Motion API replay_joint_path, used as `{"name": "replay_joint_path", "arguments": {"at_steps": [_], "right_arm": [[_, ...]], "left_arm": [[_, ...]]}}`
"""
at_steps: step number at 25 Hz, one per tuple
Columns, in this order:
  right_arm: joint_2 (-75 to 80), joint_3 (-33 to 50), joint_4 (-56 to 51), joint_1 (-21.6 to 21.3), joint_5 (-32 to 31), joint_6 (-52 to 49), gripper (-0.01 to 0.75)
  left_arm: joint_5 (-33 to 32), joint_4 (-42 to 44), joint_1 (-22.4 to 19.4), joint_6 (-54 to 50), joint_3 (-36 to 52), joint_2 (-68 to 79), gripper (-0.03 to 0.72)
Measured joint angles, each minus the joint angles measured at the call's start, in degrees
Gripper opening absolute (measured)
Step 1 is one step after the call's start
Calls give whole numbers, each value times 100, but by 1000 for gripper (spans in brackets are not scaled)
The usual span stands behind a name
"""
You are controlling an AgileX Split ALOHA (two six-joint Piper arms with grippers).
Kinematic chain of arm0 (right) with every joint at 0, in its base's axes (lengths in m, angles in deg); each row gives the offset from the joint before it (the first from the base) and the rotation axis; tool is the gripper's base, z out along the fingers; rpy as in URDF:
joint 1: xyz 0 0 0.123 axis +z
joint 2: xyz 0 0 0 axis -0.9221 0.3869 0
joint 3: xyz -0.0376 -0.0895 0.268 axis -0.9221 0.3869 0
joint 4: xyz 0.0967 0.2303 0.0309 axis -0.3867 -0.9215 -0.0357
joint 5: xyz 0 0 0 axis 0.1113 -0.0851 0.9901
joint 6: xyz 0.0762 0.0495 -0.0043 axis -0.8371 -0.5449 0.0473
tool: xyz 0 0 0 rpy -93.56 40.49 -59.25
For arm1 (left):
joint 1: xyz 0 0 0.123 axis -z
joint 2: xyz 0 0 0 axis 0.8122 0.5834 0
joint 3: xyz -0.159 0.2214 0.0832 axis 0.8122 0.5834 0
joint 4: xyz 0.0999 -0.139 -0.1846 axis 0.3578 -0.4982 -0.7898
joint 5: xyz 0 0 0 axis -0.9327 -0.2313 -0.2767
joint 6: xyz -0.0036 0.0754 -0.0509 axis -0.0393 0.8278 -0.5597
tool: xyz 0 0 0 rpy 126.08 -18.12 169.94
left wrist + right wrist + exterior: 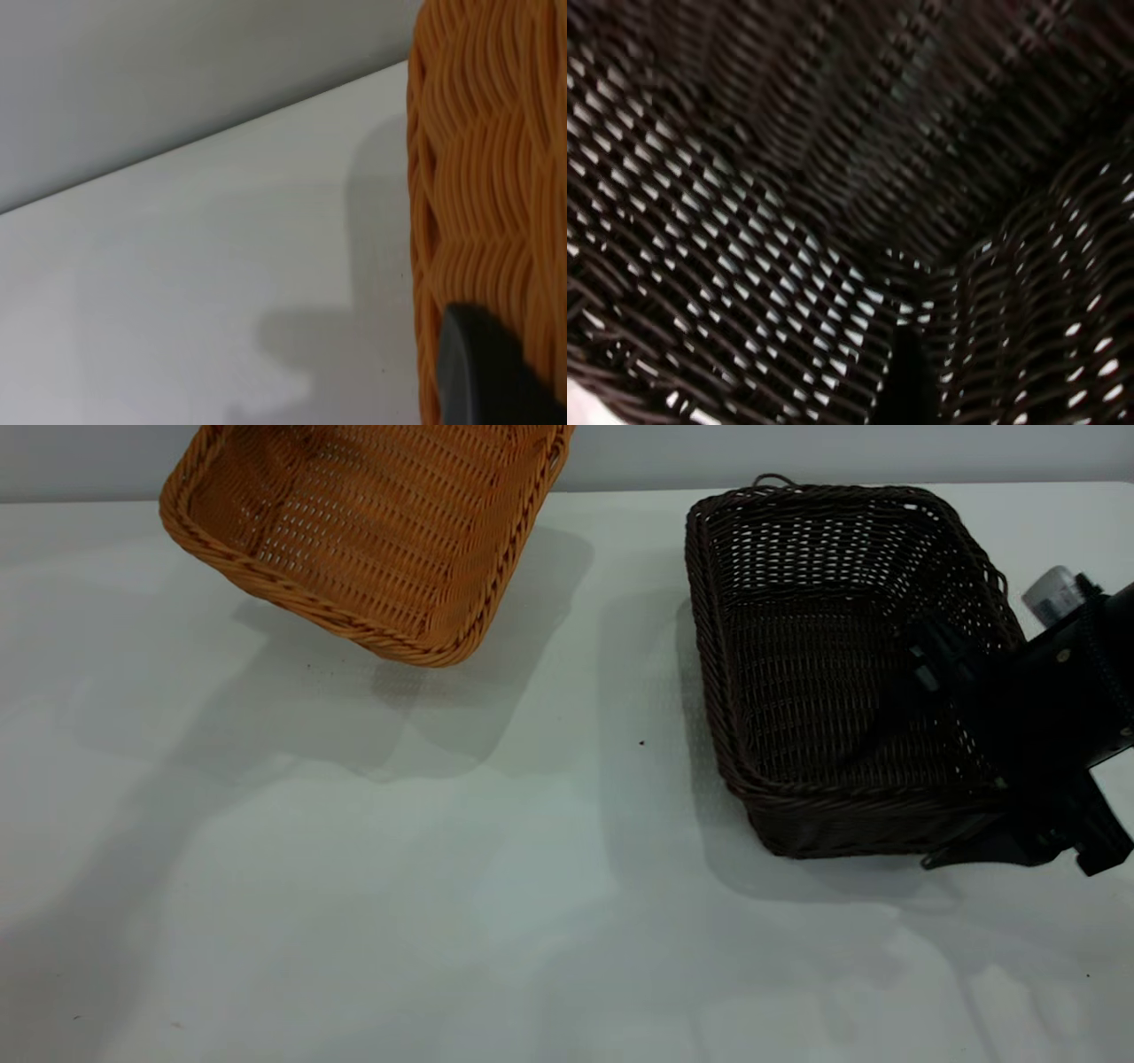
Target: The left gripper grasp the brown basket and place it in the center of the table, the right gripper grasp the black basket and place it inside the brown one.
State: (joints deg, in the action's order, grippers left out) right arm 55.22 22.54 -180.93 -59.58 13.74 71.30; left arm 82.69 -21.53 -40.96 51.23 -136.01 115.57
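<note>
The rectangular orange-tan woven wicker basket (368, 531) hangs tilted above the pale grey table (443, 886) near its far left edge, carried by the left gripper (496, 372), fingers hidden, grip unclear. The right gripper (992, 779) straddles the dark brown-black wicker basket's (824, 673) near wall; it is not yet closed. Centring and nesting remain.

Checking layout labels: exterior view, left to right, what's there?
brown basket, tilted with its near edge off the table → black basket on the table → right gripper at the black basket's near wall.
</note>
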Motion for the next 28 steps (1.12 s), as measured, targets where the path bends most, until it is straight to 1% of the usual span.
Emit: {"name": "replay_joint_path", "arguments": {"at_steps": [1,3,4,7,8,10,13,14,16,18,23,25,28], "right_arm": [[0,-35,-17,-24,52,96,495],[0,-124,-35,-90,125,343,385],[0,-184,-70,-161,151,478,312],[0,-396,-188,-560,300,826,119],[0,-452,-158,-748,353,1036,85],[19,-518,58,-1154,308,1487,78],[47,-729,187,-1821,-63,1883,77],[38,-866,281,-2116,-285,1990,77],[-29,-1184,503,-2516,-705,2071,77],[-165,-1462,816,-2822,-1024,2057,77],[-428,-2033,1899,-3355,-1755,1725,77],[-462,-2119,2356,-3459,-1920,1607,77],[-468,-2131,2749,-3486,-2058,1576,77]], "left_arm": [[0,0,0,0,0,0,80],[-19,0,5,0,0,-4,80],[-69,0,5,0,0,-11,80],[-404,0,56,0,0,-37,80],[-640,0,102,44,0,-53,80],[-1141,-5,221,291,0,-121,80],[-1705,-142,474,1005,0,-170,80],[-1851,-268,577,1352,0,-175,80],[-2106,-612,760,2188,0,-175,80],[-2398,-1103,949,3114,0,-175,80],[-2852,-2162,1283,5789,0,-146,80],[-2893,-2563,1368,6551,0,-34,80],[-2802,-3050,1504,7486,0,277,80]]}}
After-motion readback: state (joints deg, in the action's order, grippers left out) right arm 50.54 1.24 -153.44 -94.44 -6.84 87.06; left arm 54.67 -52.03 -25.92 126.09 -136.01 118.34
